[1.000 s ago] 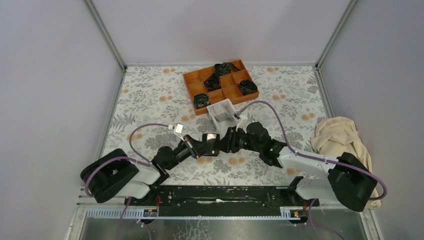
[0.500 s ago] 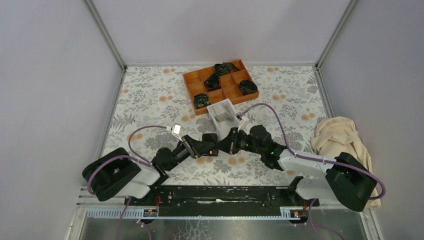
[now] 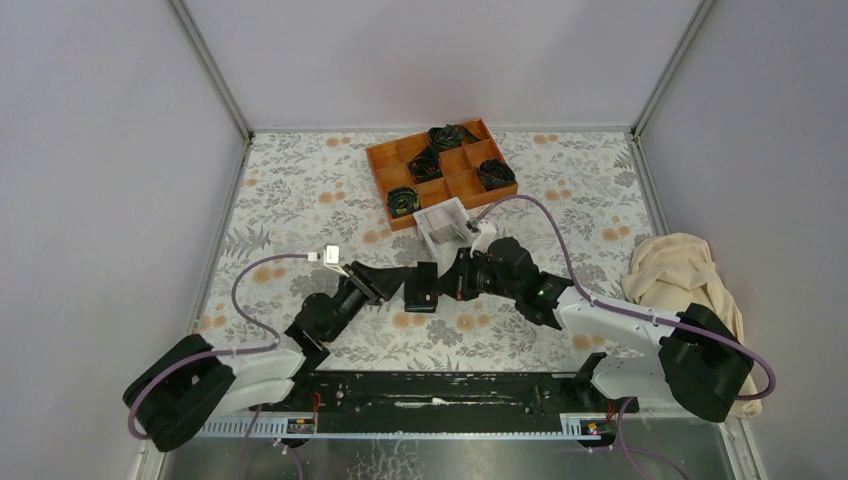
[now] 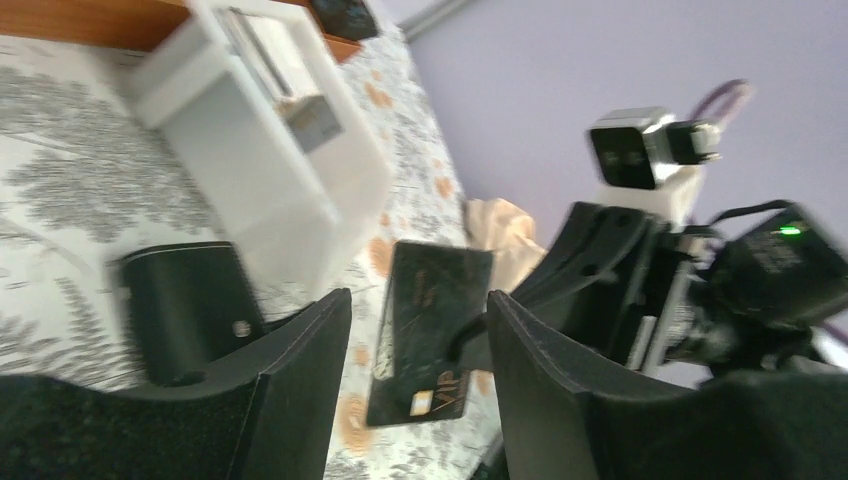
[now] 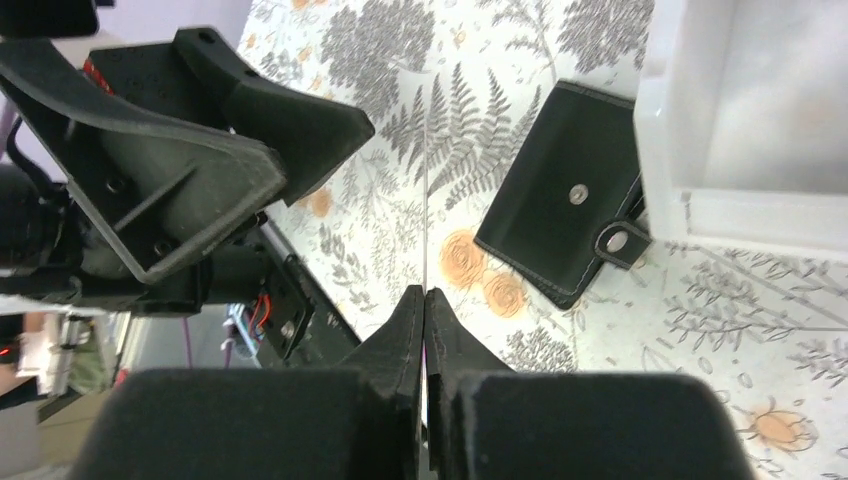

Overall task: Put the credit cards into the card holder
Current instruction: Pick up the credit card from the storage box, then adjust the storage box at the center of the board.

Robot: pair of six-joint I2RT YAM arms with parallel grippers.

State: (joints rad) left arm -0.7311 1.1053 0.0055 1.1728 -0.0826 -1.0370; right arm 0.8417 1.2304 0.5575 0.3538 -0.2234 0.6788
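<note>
We saw one floral-patterned surface (image 3: 300, 190) carrying everything, and two arms reaching over it from the near edge: the left arm (image 3: 250, 365) and the right arm (image 3: 620, 325). One crumpled cream cloth (image 3: 680, 275) lay at the right edge. One orange tray (image 3: 470, 185) sat at the far side, divided into compartments, four of which each held one dark rolled bundle (image 3: 403, 201). One white box (image 5: 740, 120) stood open-topped just in front of the tray, with pale cards (image 4: 305, 115) standing inside it, too blurred for us to count. One black card holder (image 5: 560, 215) lay folded flat on the surface just beside the box and between the two tools, held by neither. We counted two metal studs on it, one on its face and one on the small tab at its edge. The left tool (image 4: 415, 300) was spread wide and gripped nothing. The right tool (image 5: 425, 295) was pinched tight on one card (image 4: 425, 330), held upright on edge above the surface. That card faced the gap between the left fingers, and its dark side showed a gold chip and gold lettering.
</note>
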